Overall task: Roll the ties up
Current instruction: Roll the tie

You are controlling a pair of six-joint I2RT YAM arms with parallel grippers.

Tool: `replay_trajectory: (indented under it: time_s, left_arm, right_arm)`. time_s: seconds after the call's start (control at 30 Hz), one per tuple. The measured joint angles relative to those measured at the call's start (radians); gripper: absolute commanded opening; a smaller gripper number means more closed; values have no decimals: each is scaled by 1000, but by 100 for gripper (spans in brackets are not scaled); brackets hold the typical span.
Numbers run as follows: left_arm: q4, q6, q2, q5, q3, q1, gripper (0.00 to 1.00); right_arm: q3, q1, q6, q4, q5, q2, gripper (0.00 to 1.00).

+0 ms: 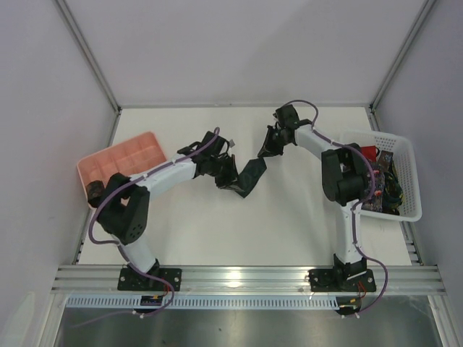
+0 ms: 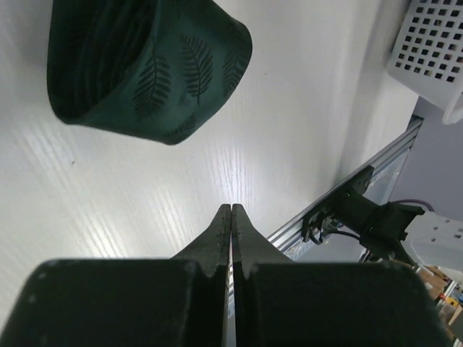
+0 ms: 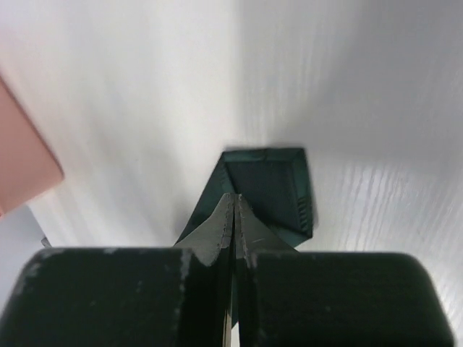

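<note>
A dark green leaf-patterned tie (image 1: 249,177) lies in a bent strip on the white table between my two grippers. In the left wrist view it curls into a loop (image 2: 152,72) ahead of my left gripper (image 2: 231,210), which is shut with nothing between its fingertips. In the top view the left gripper (image 1: 223,168) is at the tie's left end. My right gripper (image 1: 273,143) is shut on the tie's other end; the pointed tip (image 3: 271,188) sticks out past the fingers (image 3: 233,206). More ties, one of them red (image 1: 367,153), lie in the basket. A small dark coil (image 1: 95,191) sits at the pink tray's near end.
A pink compartment tray (image 1: 119,159) stands at the left edge; its corner also shows in the right wrist view (image 3: 22,166). A white lattice basket (image 1: 405,173) stands at the right edge and also shows in the left wrist view (image 2: 434,50). A metal rail (image 1: 246,278) runs along the near edge.
</note>
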Motion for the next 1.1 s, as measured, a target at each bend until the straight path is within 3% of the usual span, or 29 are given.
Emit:
replay_trajectory:
  time_s: [0.23,0.73,1.1]
  left_arm:
    - [32,-57,118,-46,58,-19,0]
    - [13,-76,402,0,336,-16,1]
    - [-3,-45,425,7,344,12,0]
  right_arm:
    - [23,0,29,-21,26,92,0]
    - [-182,1,113,93,10,-12,0]
    - [-263,11,158,80,-11,-64,0]
